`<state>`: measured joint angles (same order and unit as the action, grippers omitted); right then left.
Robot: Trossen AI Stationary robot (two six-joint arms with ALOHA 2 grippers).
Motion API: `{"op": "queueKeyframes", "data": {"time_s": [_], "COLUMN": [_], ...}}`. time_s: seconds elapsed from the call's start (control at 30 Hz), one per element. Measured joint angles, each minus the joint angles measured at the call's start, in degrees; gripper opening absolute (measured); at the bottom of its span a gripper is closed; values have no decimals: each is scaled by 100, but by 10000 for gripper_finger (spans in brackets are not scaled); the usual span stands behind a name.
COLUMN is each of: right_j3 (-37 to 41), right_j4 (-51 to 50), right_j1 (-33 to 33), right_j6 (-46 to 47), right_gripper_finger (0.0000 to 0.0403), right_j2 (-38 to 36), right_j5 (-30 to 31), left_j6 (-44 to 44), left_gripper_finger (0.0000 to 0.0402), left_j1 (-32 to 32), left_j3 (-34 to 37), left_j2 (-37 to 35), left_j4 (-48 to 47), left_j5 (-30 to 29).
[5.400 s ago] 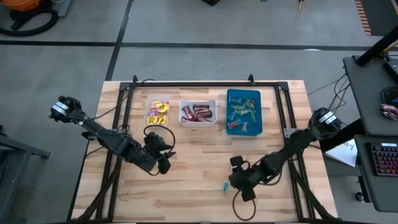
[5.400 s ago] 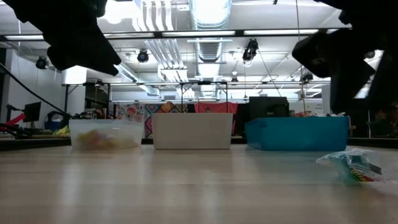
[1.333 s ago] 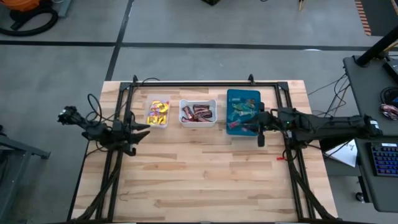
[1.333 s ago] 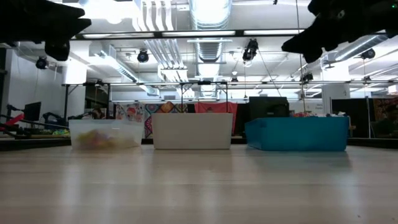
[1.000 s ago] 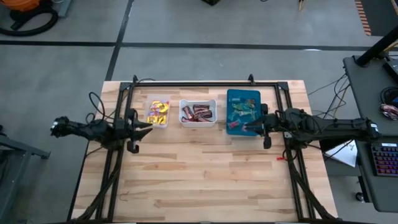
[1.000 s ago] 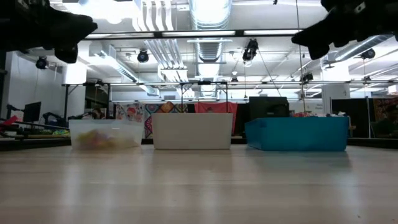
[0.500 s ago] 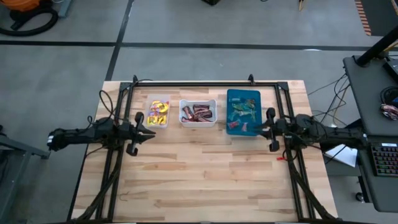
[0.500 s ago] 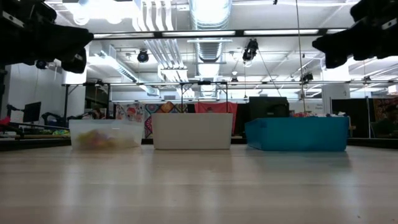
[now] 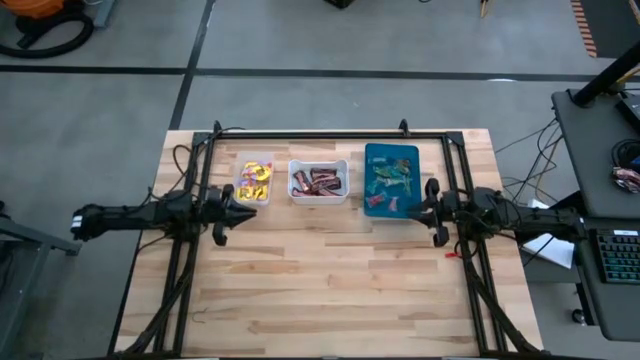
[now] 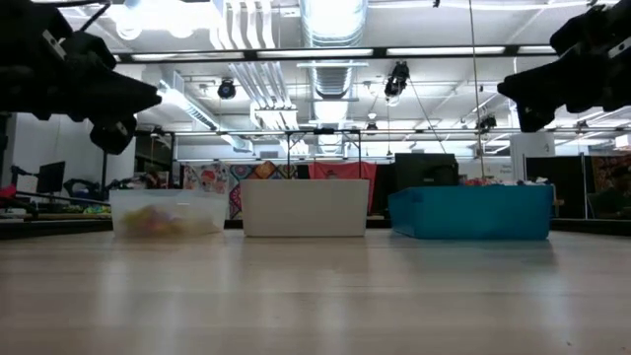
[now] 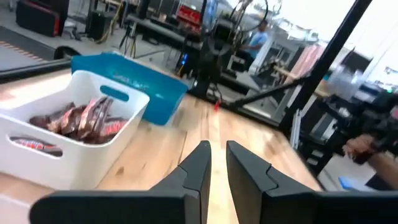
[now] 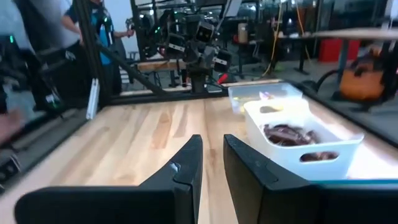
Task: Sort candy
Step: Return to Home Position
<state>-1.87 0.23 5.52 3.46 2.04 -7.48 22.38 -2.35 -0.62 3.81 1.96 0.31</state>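
Wooden table (image 9: 330, 290) seen from above, with three bins in a row near its far edge. On the left stands a clear bin (image 9: 238, 185) holding bright yellow packets (image 9: 255, 180). In the middle, a white bin (image 9: 319, 162) holds dark brown-red bars (image 9: 319, 181). On the right, a longer blue bin (image 9: 392, 152) holds small green, teal and red pieces (image 9: 390, 188). All the candy in view lies inside these bins.

Writing is scarce. The bar wrappers carry white and red print, and the blue bin's side wall has a pale mark (image 11: 130, 79), but both are too blurred to read.

Both dark arms lie stretched low along the table's left and right sides, pointing inward at each other. The left gripper (image 9: 247, 201) is just beside the near corner of the clear bin. Its wrist camera shows its two fingers (image 11: 199, 165) drawn almost together, with only a thin slit of table showing between them. They grip nothing and touch nothing.

The right gripper (image 9: 422, 208) sits just beside the near right corner of the blue bin. Its fingers (image 12: 186, 163) are likewise nearly together and empty. From table height, both grippers hang above the wood, one in each upper corner of the picture, well apart from each other.

Beyond the table lies a workshop with ceiling lights, where a person in a blue top (image 11: 255, 40) stands among equipment.
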Motion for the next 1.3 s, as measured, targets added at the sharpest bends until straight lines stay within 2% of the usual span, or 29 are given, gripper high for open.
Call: {"op": "queueKeyframes", "data": {"time_s": [0.13,0.73,0.87,1.13,1.3], "right_j3": [0,24,107,111,114], "right_j4": [-33,-10,165,155,69], "right_j1": [0,-29,-68,-232,-358], "right_j6": [451,414,358,935,617], "right_gripper_finger": [57,57,57,57,57], "right_j2": [-4,-93,-199,-199,-203], "right_j5": [0,15,283,573,667], "left_j6": [67,66,66,67,67], "left_gripper_finger": [35,35,35,35,35], "left_j1": [2,2,0,0,0], "left_j3": [0,0,0,0,0], "left_j2": [200,767,829,895,896], "left_j4": [11,66,62,56,61], "left_j5": [-6,-19,-19,-17,-17]}}
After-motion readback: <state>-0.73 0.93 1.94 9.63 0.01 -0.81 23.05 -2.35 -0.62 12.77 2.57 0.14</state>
